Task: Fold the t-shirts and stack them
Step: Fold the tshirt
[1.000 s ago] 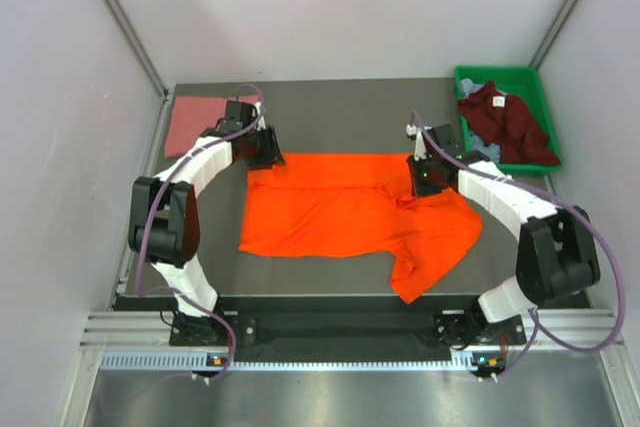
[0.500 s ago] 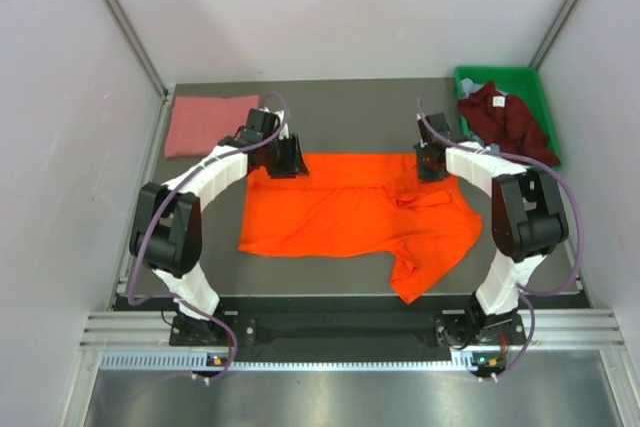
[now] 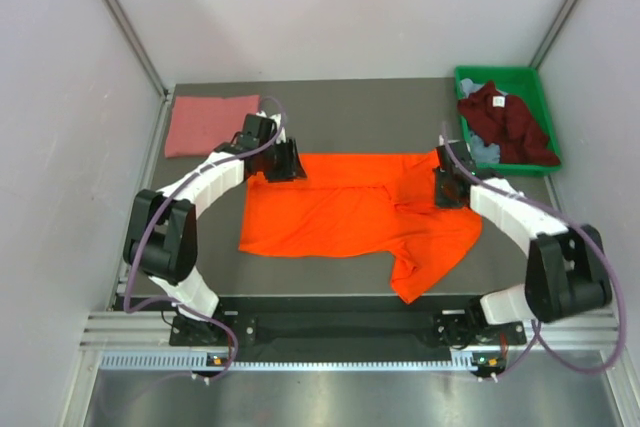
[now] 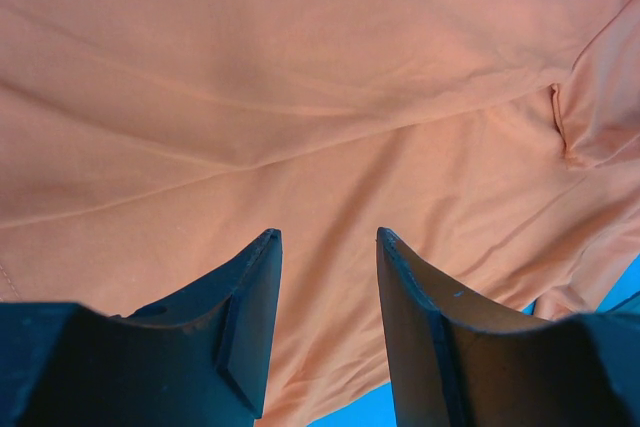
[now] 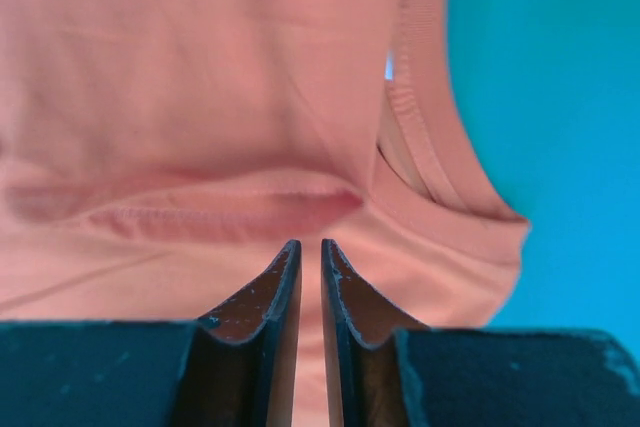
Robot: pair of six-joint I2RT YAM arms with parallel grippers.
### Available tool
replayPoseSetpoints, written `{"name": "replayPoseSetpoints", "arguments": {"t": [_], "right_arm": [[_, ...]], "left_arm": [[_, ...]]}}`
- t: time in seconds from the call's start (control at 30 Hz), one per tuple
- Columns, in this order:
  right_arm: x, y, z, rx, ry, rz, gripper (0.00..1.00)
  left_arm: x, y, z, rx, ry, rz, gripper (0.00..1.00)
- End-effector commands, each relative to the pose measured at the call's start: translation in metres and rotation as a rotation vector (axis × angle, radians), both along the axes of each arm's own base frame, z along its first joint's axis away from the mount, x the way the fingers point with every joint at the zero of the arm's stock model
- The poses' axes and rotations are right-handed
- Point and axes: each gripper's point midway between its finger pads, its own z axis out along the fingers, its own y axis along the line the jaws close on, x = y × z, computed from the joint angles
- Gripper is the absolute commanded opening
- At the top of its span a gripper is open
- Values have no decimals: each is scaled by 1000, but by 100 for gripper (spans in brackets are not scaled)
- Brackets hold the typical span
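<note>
I read the left gripper half open over the orange t-shirt, which lies spread on the table. The right gripper is nearly closed at the shirt's right shoulder; I cannot confirm a pinch. It has shifted right and nearer since the earlier frame.

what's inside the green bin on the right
A dark maroon t-shirt lies on top in the green bin, with a pale blue-grey t-shirt showing at its edges. Whatever else lies beneath the maroon one is covered.
</note>
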Motion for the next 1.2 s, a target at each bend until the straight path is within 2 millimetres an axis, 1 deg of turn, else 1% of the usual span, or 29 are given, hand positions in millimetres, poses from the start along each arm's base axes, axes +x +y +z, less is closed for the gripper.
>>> {"name": "replayPoseSetpoints", "arguments": {"t": [0.0,0.03,0.1,0.17,0.23,0.27,0.3,0.33,0.37,0.4,0.43,0.47,0.53,0.57,0.6,0.63,0.67,0.7,0.73,0.77,0.8,0.87,0.97,1.0,1.03,1.1,1.13,1.17], "right_arm": [[-7,-8,26,20,-92,-75,14],[-8,-9,30,22,-106,-82,15],[-9,-11,29,21,-110,-99,14],[-1,-4,31,51,-135,-81,15],[16,1,34,62,-174,-65,14],[27,3,39,59,-197,-62,14],[35,3,41,52,-203,-60,14],[42,4,33,43,-181,-56,14],[53,7,34,49,-196,-48,13],[64,12,40,60,-212,-40,13],[69,14,29,59,-177,-36,13],[75,17,29,62,-173,-33,12],[72,15,12,50,-123,-45,11],[64,14,3,45,-98,-48,10],[58,12,-3,44,-86,-57,10],[53,10,-1,42,-97,-63,9],[38,5,-13,33,-70,-71,9],[33,4,-14,37,-80,-74,9],[31,5,-9,51,-107,-72,8],[23,4,-11,58,-89,-75,6],[19,3,-2,52,-107,-72,6],[18,2,8,56,-141,-86,5],[20,-3,24,49,-177,-109,4],[20,-3,23,47,-163,-114,4],[20,-1,25,53,-153,-109,4],[28,9,32,100,-177,-94,4],[31,19,35,141,-184,-71,4],[39,29,40,179,-213,-53,4]], "left_arm": [[4,-2,22,-28,-76,7,48],[3,-3,21,-32,-70,6,48],[3,-4,20,-35,-70,4,48],[3,-7,21,-39,-74,2,48],[4,-7,23,-38,-79,3,48],[6,-9,23,-45,-84,1,48],[7,-10,22,-52,-82,1,48],[7,-11,22,-60,-77,3,48],[6,-14,19,-68,-66,-5,48],[7,-14,18,-71,-62,-3,48],[7,-15,18,-69,-61,-3,48],[6,-16,17,-69,-59,-6,48],[5,-14,18,-61,-62,-6,48],[5,-14,20,-59,-72,-7,48],[5,-12,21,-45,-76,-4,48],[4,-10,21,-39,-77,-4,48],[4,-10,23,-36,-84,-3,48],[4,-8,22,-26,-84,-2,48],[3,-7,21,-22,-83,-3,48],[4,-6,20,-16,-86,-4,48],[6,0,18,20,-88,8,48],[7,8,13,56,-82,27,48],[10,17,11,63,-76,43,48],[11,19,12,62,-71,50,48],[11,21,12,63,-68,55,48],[11,23,12,65,-62,63,48],[10,23,12,63,-60,66,48],[9,24,12,60,-60,71,48]]}}
